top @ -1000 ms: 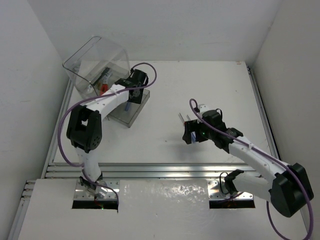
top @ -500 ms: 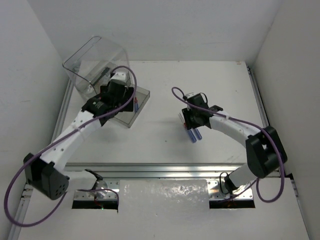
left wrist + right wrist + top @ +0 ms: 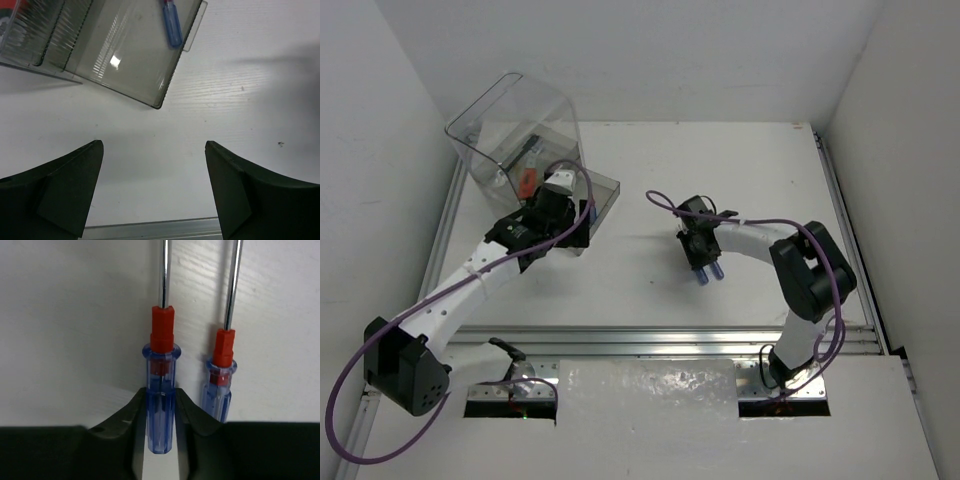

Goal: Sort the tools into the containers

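Near the middle of the desk (image 3: 650, 290), a bit toward its right edge, the right gripper (image 3: 160, 405) is pinching a blue-handled screwdriver (image 3: 161, 365) by the handle, with a second screwdriver (image 3: 220, 375) just beside it. The left gripper (image 3: 154, 150) hangs spread wide near the tray (image 3: 125, 55) holding a third screwdriver (image 3: 171, 25), by the clear box (image 3: 515, 125) in the far-left corner.

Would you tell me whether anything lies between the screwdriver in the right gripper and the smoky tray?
Nothing visible does. The table between the blue-handled screwdriver in the right gripper and the tray is bare; the open left gripper hangs by the tray's corner.
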### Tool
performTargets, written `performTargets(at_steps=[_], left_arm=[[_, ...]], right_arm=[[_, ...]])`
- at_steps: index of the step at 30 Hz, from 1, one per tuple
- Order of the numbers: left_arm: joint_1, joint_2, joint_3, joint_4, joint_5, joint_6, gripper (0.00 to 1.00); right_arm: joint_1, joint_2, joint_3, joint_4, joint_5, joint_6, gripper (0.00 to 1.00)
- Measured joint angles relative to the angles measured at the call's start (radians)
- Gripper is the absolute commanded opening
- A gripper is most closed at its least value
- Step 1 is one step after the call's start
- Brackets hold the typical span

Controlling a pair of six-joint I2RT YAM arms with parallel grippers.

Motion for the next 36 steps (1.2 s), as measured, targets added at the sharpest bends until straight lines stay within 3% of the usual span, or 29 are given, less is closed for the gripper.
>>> performTargets(at_steps=[2, 3, 4, 8, 13, 16, 22, 23, 25, 26, 27, 29, 36], left_arm=[[0.0, -0.003, -0.001, 0.011, 0.021, -0.012, 0.82], [0.0, -0.008, -0.006, 0.021, 0.035, -0.019, 0.82], [0.0, -0.014, -0.011, 0.029, 0.05, -0.026, 0.82], [0.0, -0.076, -0.082, 0.111, 0.161, -0.095, 0.83], [0.0, -0.212, -0.301, 0.373, 0.366, -0.286, 0.83], [-0.012, -0.217, -0.4, 0.557, 0.484, -0.404, 0.83], [-0.108, -0.119, -0.409, 0.798, 0.592, -0.517, 0.56], [-0.119, -0.099, -0.402, 0.828, 0.612, -0.533, 0.36], [-0.13, -0.071, -0.383, 0.869, 0.637, -0.542, 0.21], [-0.13, -0.064, -0.383, 0.882, 0.646, -0.549, 0.05], [-0.127, -0.058, -0.381, 0.892, 0.625, -0.558, 0.0], [-0.123, -0.045, -0.376, 0.91, 0.633, -0.557, 0.0], [-0.126, -0.037, -0.318, 0.855, 0.619, -0.522, 0.0]], right_arm=[[0.007, 0.011, 0.014, 0.01, -0.011, 0.004, 0.2], [0.01, 0.016, 0.019, 0.015, -0.016, 0.007, 0.11], [0.012, 0.016, 0.019, 0.02, -0.025, 0.008, 0.09], [0.026, 0.008, 0.007, 0.061, -0.106, 0.037, 0.09], [0.049, -0.199, -0.158, 0.251, -0.4, 0.168, 0.09], [0.055, -0.318, -0.212, 0.398, -0.578, 0.28, 0.06], [0.076, -0.367, -0.217, 0.647, -0.806, 0.458, 0.07], [0.082, -0.368, -0.218, 0.664, -0.812, 0.474, 0.07], [0.074, -0.369, -0.221, 0.668, -0.823, 0.504, 0.08], [0.066, -0.373, -0.222, 0.671, -0.829, 0.514, 0.1], [0.059, -0.38, -0.226, 0.677, -0.844, 0.526, 0.12], [0.061, -0.393, -0.227, 0.669, -0.824, 0.532, 0.23], [0.057, -0.42, -0.23, 0.681, -0.802, 0.536, 0.11]])
